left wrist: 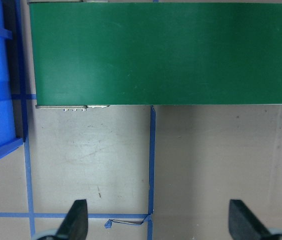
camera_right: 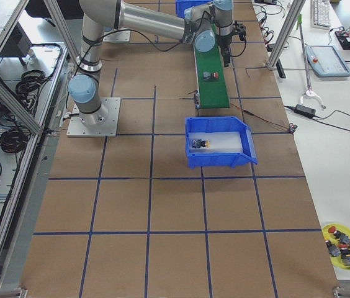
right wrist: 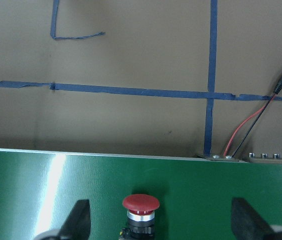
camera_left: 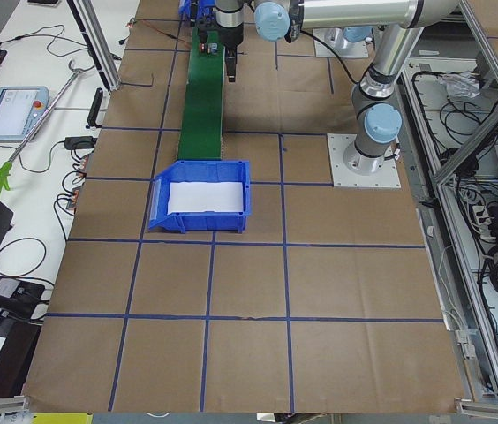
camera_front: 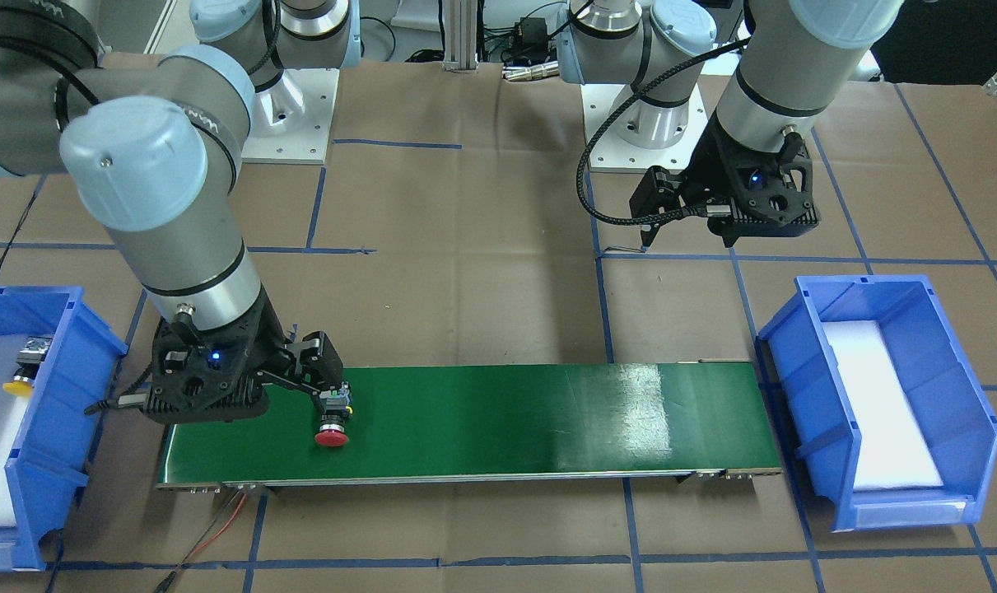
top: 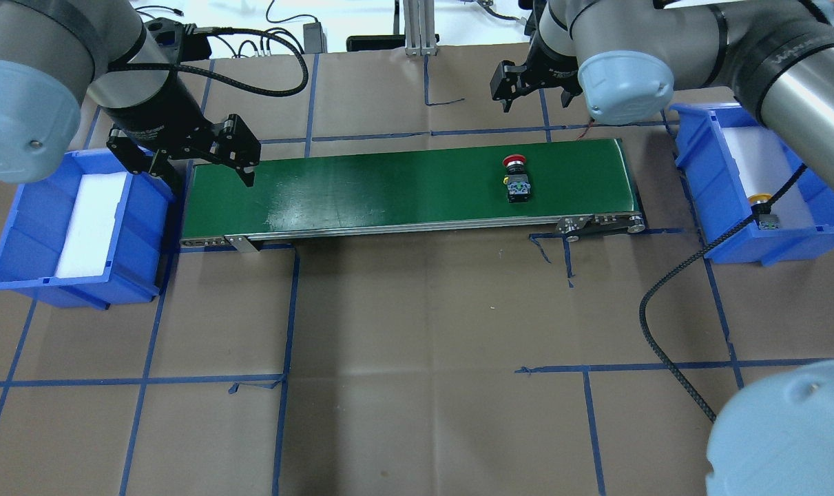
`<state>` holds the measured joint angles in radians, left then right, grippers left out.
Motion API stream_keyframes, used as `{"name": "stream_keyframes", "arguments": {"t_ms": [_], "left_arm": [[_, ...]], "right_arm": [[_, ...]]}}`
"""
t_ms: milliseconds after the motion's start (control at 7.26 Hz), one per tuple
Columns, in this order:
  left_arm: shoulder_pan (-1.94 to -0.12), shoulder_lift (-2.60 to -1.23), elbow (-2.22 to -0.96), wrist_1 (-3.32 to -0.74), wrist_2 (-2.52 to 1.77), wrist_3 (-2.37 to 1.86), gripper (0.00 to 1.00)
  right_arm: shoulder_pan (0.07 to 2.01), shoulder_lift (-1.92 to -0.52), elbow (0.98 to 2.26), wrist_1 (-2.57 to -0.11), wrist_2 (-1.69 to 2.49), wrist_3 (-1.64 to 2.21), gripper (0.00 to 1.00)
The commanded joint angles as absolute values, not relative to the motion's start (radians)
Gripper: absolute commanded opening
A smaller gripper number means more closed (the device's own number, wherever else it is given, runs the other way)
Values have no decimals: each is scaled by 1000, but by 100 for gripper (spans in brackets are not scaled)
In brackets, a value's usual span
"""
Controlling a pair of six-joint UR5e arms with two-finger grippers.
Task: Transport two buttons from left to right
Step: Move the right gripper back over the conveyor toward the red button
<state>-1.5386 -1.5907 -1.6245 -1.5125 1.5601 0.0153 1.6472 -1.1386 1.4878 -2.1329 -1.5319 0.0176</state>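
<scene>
red button [right wrist: 141, 202] bottom centre on green belt [right wrist: 56, 180], cap toward frame top | right gripper [right wrist: 160, 222] fingers wide apart at lower corners, touching nothing | blue tape [right wrist: 131, 91] on brown paper [right wrist: 131, 50] above | red and black wires [right wrist: 253, 122] right edge

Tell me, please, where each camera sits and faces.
Front-facing: across the table, facing the robot; both arms.
Overhead: behind the robot, looking down; both arms.
Exterior left: table's left end, looking along; left arm near.
Exterior right: table's right end, looking along; right arm near.
Left wrist: beside the belt, looking down; left fingers.
Right wrist: above the red button; right fingers.
Both wrist views show the belt.
</scene>
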Motion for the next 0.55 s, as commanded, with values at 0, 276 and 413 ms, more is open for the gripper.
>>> {"name": "stream_keyframes", "arguments": {"t_ms": [0,276,413], "left_arm": [[-1539,-1591,-1624,-1513,1560,15,100],[-1539,-1591,-1624,-1513,1560,15,100],[-1539,-1591,-1624,-1513,1560,15,100]], "right_arm": [[1626,-1082,1502,-2145,-1534,17,99],[1605,-1083,1551,-2149,-1532,18,98],[1603,-1083,1560,-2148,-1534,20,97]]}}
